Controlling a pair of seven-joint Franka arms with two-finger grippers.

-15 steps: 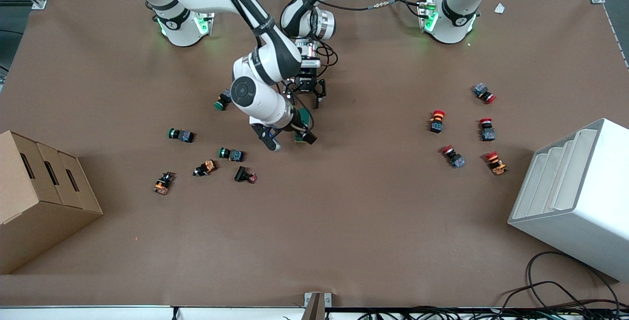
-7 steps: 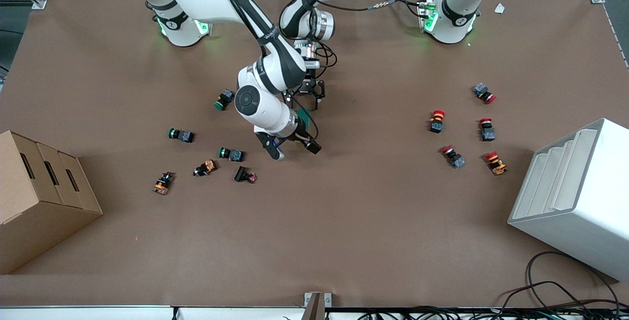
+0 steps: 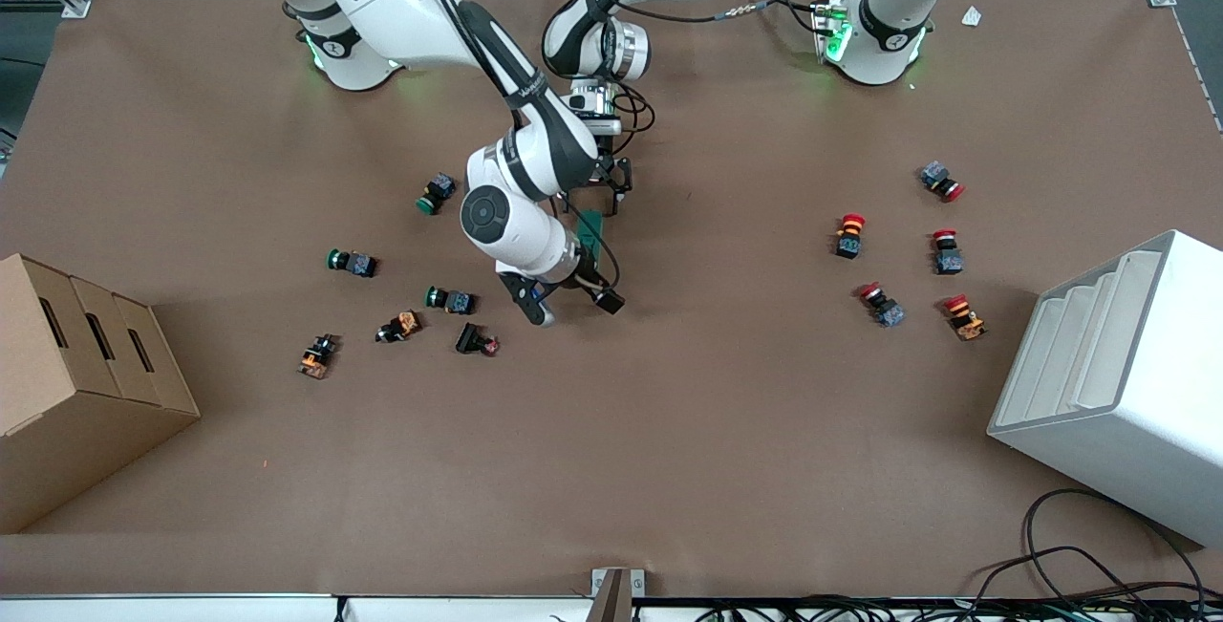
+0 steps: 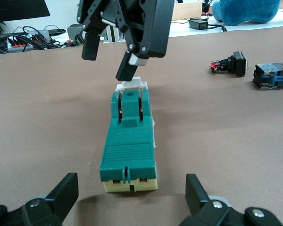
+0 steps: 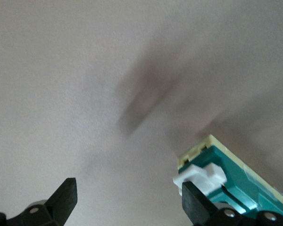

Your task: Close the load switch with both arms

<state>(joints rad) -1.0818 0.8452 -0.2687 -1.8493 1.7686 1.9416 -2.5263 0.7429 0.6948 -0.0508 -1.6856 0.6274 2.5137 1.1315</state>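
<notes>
Load switch lies mid-table toward the robots' edge. Left gripper waits spread around its cream end, likely to brace it; right gripper, spread, is held clear above the white lever.

Even overhead light, front view sharp, right wrist view soft.

I see flat bright lighting on the brown table, short soft shadows beside the white rack and cardboard box. Green glow at the arm bases. Right wrist view blurred, smeared shadow streak (load switch soft); left wrist view crisp.
</notes>
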